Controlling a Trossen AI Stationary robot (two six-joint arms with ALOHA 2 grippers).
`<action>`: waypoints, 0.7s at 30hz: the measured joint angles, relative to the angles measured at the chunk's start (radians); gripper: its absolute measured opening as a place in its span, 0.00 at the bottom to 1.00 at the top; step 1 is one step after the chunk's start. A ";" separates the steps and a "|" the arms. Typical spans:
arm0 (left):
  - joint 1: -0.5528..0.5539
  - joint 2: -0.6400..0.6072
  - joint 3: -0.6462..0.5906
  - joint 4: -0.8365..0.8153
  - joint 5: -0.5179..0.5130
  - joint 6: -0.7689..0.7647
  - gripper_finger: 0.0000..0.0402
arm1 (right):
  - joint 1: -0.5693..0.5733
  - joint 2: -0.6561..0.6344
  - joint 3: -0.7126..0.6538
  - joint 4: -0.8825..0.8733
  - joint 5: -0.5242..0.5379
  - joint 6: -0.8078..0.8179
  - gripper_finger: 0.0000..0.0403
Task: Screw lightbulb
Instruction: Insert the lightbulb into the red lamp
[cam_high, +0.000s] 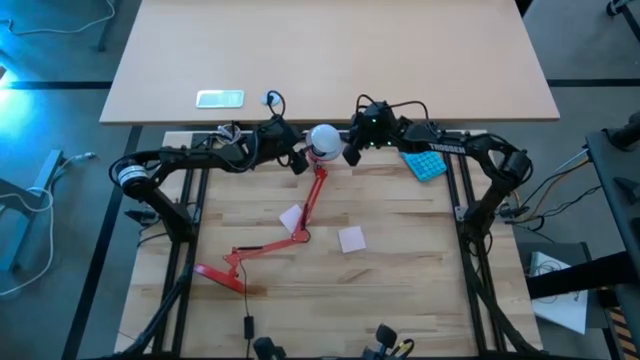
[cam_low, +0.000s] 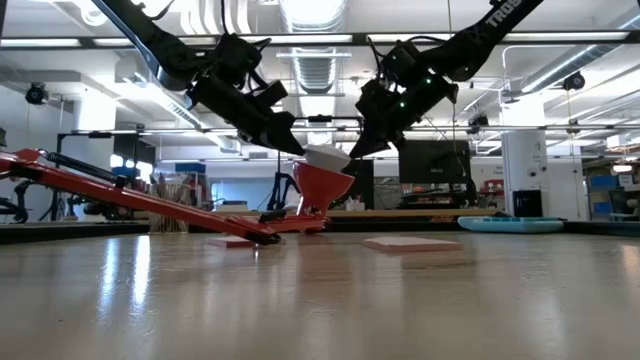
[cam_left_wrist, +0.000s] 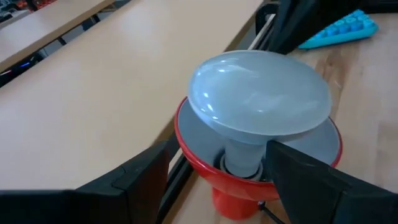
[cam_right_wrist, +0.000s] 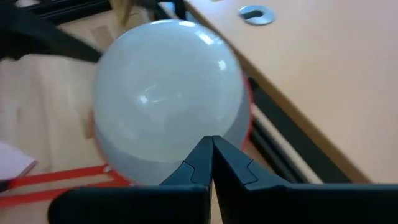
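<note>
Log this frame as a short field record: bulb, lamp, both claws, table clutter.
lightbulb: seated base-down in the lamp shade, dome up
red lamp: arm lying across the table, shade at the far edge
left claw: open, fingers either side of the shade, level with the bulb's neck
right claw: shut, tips at the bulb's dome
pink sticky notes: two, near the lamp arm
blue tray: under the right arm
</note>
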 joint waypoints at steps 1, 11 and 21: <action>0.001 0.000 0.000 -0.001 -0.001 0.005 0.64 | 0.003 0.000 0.000 -0.005 -0.016 0.000 0.01; 0.006 -0.004 0.000 -0.002 -0.004 0.014 0.64 | 0.030 -0.014 -0.002 -0.105 -0.097 -0.001 0.01; 0.005 -0.006 0.000 -0.001 -0.003 0.014 0.64 | 0.008 0.006 -0.002 0.054 0.083 -0.053 0.01</action>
